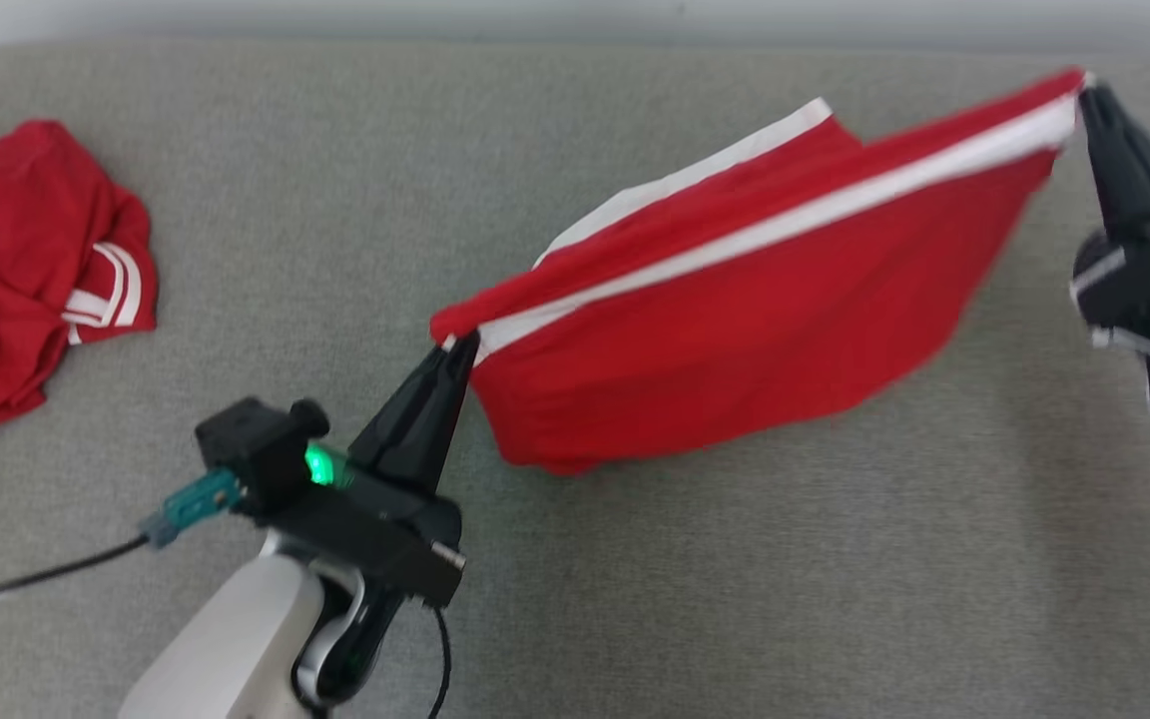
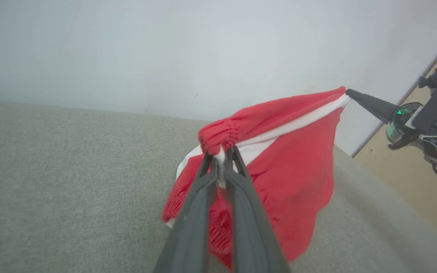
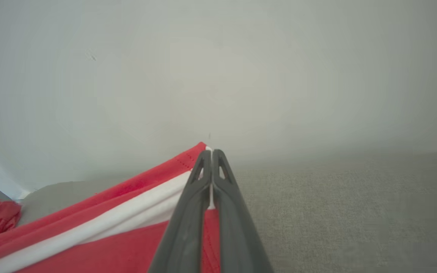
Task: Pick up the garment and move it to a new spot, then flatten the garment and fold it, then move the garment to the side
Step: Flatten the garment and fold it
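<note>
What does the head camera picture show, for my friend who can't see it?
Two dark robot grippers hold a red garment with a white stripe stretched between them over a grey surface: the left gripper pinches its upper-left corner, the right gripper its upper-right corner. A red shirt lies crumpled at the left edge.

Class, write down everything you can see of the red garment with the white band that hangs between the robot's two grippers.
The red cloth garment with a white band looks like soft, thin knit. The band runs along its upper edge, and the end by the left gripper is gathered and ribbed. It hangs stretched in the air between that gripper and the right gripper, each shut on a top corner. Its loose lower part sags towards the grey fabric surface; whether it touches cannot be told.
</note>
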Controlling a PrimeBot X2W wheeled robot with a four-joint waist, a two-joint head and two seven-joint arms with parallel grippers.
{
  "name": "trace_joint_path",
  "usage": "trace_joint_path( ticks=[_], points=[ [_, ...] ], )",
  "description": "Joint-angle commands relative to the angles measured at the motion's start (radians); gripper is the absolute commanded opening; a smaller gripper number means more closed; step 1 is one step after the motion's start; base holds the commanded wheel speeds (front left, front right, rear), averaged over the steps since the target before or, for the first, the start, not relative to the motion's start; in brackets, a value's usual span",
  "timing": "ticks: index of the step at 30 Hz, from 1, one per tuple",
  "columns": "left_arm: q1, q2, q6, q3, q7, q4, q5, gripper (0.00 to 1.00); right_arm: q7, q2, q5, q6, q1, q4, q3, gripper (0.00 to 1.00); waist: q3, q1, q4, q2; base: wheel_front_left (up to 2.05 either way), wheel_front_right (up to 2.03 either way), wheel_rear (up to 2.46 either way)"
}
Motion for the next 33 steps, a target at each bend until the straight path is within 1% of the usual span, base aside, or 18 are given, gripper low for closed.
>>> trace_joint_path(
  ticks=[1, 8, 12, 17, 25, 26, 27, 28, 29, 33],
  points=[
    [-0.028, -0.003, 0.003, -0.005, -0.002, 0.021, -0.008, 0.0, 0.01, 0.0, -0.018, -0.003, -0.056, 0.04, 0.006, 0.0, 0.063, -0.0002, 0.044, -0.0002, 0.0, 0.0, 0.0],
    [-0.144, -0.043, 0.003, -0.043, -0.002, 0.103, -0.037, 0.0, 0.05, 0.033, -0.114, -0.003, -0.293, 0.244, 0.121, 0.0, 0.14, -0.0002, 0.083, -0.0002, 0.0, 0.0, 0.0],
    [-0.191, -0.065, 0.003, -0.061, -0.002, 0.123, -0.041, 0.0, 0.041, 0.048, -0.148, -0.003, -0.389, 0.362, 0.163, 0.0, 0.175, -0.0002, 0.106, -0.0002, 0.0, 0.0, 0.0],
    [-0.228, -0.085, 0.003, -0.078, -0.002, 0.143, -0.049, 0.0, 0.011, 0.073, -0.163, -0.003, -0.474, 0.505, 0.202, 0.0, 0.204, -0.0002, 0.131, -0.0002, 0.0, 0.0, 0.0],
    [-0.246, -0.098, 0.003, -0.104, -0.002, 0.178, -0.048, 0.0, -0.022, 0.089, -0.145, -0.003, -0.52, 0.592, 0.27, 0.0, 0.209, -0.0002, 0.136, -0.0002, 0.0, 0.0, 0.0],
    [-0.248, -0.097, 0.003, -0.108, -0.002, 0.186, -0.043, 0.0, -0.029, 0.089, -0.145, -0.003, -0.524, 0.596, 0.28, 0.26, 0.207, -0.0002, 0.134, -0.0002, 0.0, 0.0, 0.0],
    [-0.25, -0.096, 0.003, -0.109, -0.002, 0.192, -0.033, 0.28, -0.036, 0.092, -0.142, -0.003, -0.525, 0.6, 0.291, 0.59, 0.202, -0.0002, 0.132, -0.0002, 0.0, 0.0, 0.0],
    [-0.248, -0.099, 0.003, -0.105, -0.002, 0.195, -0.026, 0.93, -0.043, 0.095, -0.135, -0.003, -0.524, 0.604, 0.299, 1.0, 0.196, -0.0002, 0.129, -0.0002, 0.0, 0.0, 0.0],
    [-0.242, -0.102, 0.003, -0.098, -0.002, 0.199, -0.024, 1.0, -0.048, 0.094, -0.128, -0.003, -0.522, 0.609, 0.307, 1.0, 0.189, -0.0002, 0.127, -0.0002, 0.0, 0.0, 0.0],
    [-0.199, -0.105, 0.003, -0.066, -0.002, 0.204, 0.017, 1.0, -0.084, 0.086, -0.1, -0.003, -0.482, 0.611, 0.348, 1.0, 0.139, -0.0002, 0.122, -0.0002, 0.0, 0.0, 0.0]
  ],
)
